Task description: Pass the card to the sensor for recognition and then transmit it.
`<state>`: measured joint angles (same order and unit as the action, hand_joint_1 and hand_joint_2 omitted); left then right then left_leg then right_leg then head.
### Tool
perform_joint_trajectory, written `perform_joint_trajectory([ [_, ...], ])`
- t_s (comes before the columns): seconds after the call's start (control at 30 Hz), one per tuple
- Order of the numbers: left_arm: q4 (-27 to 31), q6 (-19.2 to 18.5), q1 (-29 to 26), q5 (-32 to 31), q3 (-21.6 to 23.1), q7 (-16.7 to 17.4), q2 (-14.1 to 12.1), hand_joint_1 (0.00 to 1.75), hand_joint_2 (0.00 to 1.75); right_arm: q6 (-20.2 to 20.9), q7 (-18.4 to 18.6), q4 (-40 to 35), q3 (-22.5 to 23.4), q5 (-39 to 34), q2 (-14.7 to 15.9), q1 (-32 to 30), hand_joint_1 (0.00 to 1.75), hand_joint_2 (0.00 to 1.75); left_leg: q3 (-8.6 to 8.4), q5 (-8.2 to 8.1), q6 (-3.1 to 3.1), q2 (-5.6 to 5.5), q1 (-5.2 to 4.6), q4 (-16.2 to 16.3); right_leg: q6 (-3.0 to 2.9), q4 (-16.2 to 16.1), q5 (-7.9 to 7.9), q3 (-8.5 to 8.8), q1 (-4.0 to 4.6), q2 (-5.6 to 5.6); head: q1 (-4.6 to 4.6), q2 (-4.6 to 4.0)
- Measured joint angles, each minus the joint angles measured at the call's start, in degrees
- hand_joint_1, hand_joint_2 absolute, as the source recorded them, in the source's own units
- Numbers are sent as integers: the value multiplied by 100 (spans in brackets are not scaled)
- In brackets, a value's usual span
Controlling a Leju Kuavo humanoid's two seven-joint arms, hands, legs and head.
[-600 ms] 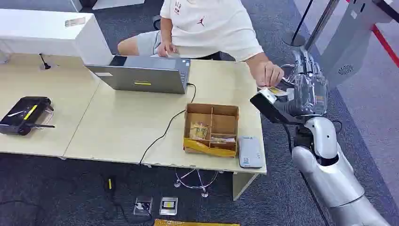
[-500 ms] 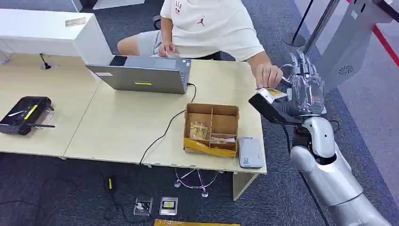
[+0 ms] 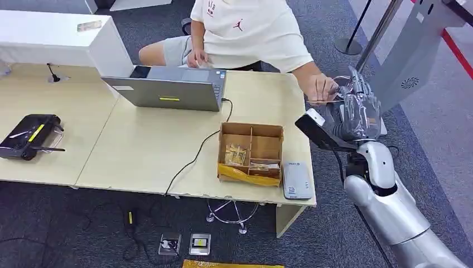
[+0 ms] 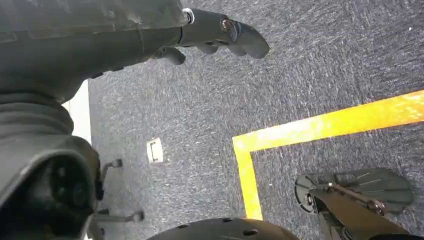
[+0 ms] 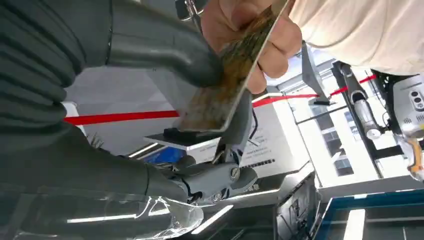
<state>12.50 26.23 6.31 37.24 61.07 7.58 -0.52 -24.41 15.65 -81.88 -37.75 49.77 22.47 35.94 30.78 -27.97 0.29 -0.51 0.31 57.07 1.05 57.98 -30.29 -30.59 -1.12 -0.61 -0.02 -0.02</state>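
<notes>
Leftmost on the pale table point(image 3: 139, 151) lies a black device point(image 3: 29, 136), well apart from the rest. Further along, an open laptop point(image 3: 170, 89) stands before the seated person point(image 3: 245, 33), and a cable runs from it toward the table's front edge. Next comes a cardboard box point(image 3: 250, 152) with compartments holding small packets, and just beside it, at the table's corner, the flat grey sensor point(image 3: 296, 180).

Off the table's far right edge, the right hand point(image 3: 357, 111) is raised, and the person's hand point(image 3: 318, 88) reaches in to meet it. The right wrist view shows the card point(image 5: 225, 85) pinched between the robot's thumb and fingers while the person's fingers point(image 5: 260, 45) also grip its upper end, so both hold it at once.

Judging by this, the handover is under way: the card is well away from the sensor, so the reading step seems still to come, though no picture confirms it. What is left is for the person to let go and the right hand to take the card to the sensor, then pass it on.

The left hand point(image 4: 210, 35) hangs over the carpet, fingers loosely apart, holding nothing.
</notes>
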Motion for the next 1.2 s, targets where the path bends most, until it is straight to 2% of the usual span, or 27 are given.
perform_joint_trajectory([
  [0.73,0,57,0,133,28,-118,0,0,0,133,-109,0,-293,-317,46,-40,175,175,-1,0,0,2,0,1,0,0,0,-1,0,2,0,0],
  [0.93,0,66,0,166,28,-164,4,0,0,385,-192,24,-407,-501,46,-417,175,175,1,0,0,2,0,0,0,0,0,-3,0,2,0,0],
  [1.2,0,50,0,136,28,-164,4,0,0,284,-354,350,-514,-876,37,-876,175,175,2,0,0,2,0,0,0,-1,0,-4,0,2,0,0],
])
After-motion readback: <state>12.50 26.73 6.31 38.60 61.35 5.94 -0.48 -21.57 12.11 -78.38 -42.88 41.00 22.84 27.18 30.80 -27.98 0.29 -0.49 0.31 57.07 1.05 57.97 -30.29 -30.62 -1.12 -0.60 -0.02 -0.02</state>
